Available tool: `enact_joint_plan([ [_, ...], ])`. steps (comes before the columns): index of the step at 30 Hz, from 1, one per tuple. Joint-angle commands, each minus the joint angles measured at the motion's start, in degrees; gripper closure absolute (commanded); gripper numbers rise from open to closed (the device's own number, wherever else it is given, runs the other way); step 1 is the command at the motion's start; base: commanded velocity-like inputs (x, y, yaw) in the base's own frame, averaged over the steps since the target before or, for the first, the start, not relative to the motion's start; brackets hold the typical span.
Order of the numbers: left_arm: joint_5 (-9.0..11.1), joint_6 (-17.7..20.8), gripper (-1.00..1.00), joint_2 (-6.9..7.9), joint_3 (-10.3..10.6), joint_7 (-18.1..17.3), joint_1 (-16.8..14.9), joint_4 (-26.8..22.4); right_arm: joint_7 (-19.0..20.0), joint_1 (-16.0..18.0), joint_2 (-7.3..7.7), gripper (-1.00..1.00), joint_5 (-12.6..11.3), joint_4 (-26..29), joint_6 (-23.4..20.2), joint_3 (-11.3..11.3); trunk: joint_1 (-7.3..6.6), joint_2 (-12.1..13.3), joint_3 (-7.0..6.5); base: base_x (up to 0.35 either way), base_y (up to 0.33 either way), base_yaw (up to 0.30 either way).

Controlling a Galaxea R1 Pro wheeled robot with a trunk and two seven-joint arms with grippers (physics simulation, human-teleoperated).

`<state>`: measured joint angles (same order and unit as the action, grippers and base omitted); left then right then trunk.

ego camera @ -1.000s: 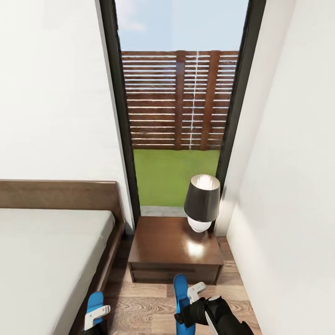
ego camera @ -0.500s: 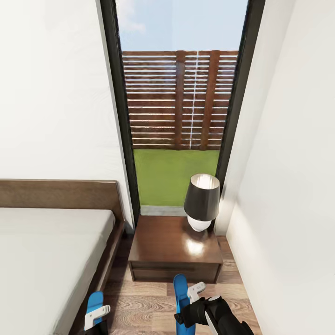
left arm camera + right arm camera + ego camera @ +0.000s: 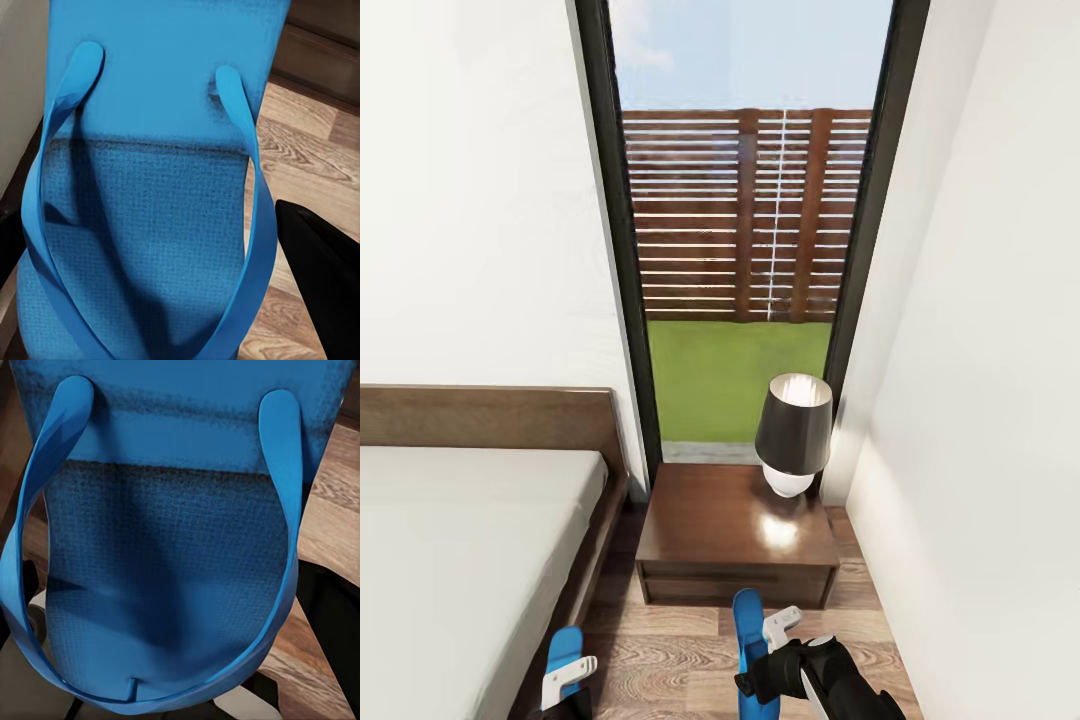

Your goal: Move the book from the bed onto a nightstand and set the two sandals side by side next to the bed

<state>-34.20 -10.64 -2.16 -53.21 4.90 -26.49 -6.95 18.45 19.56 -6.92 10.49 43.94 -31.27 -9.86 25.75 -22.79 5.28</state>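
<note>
- While both sandals are riding in the grippers, the placing step is pending; next comes lowering them side by side beside the bed [image 3: 470,530].
- Left gripper [image 3: 567,682] is clasping one sandal [image 3: 563,648] by the bed frame.
- Right gripper [image 3: 780,650] is clasping the other sandal [image 3: 748,625], away from the bed, before the nightstand [image 3: 735,535].

Text: none readable.
Sandal [image 3: 150,187] in the left wrist view: plain blue sole and straps, no brand or mark.
Sandal [image 3: 172,547] in the right wrist view: plain blue, woven texture, no lettering.
Nightstand [image 3: 735,530]: bare dark wood, no label.
Lamp [image 3: 793,430]: plain shade, no print.
Walls [image 3: 470,200]: blank white, no signs.
</note>
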Motion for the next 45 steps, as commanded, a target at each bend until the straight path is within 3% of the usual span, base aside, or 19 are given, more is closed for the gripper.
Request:
enact_joint_plan([
  [1, -0.7, -0.16, 1.0, -0.03, -0.32, 0.28, -0.05, 0.01, 0.4, 0.04, -0.01, 1.0, 0.58, 0.09, -0.22, 0.03, 0.04, -0.13, 0.13, 0.0, 0.0, 0.0],
  [38, -0.79, -0.17, 1.0, -0.25, -0.32, 0.28, 0.11, 0.05, 0.36, 0.02, 0.04, 1.0, 0.58, -0.03, -0.2, 0.08, 0.04, -0.13, 0.68, 0.0, -0.072, 0.07],
  [41, -0.68, -0.24, 1.0, -0.36, -0.32, 0.28, 2.44, 0.03, 0.3, -0.03, 0.09, 1.0, 0.58, -1.76, -0.12, 0.2, 0.04, -0.13, 0.68, 0.0, -0.008, 0.021],
  [45, -0.77, -1.08, 1.0, -0.45, -0.32, 0.28, 3.96, 0.07, 0.23, -0.22, 0.41, 1.0, 0.48, -7.74, 3.58, 0.5, 0.04, -0.13, 0.68, 0.0, -0.002, 0.005],
])
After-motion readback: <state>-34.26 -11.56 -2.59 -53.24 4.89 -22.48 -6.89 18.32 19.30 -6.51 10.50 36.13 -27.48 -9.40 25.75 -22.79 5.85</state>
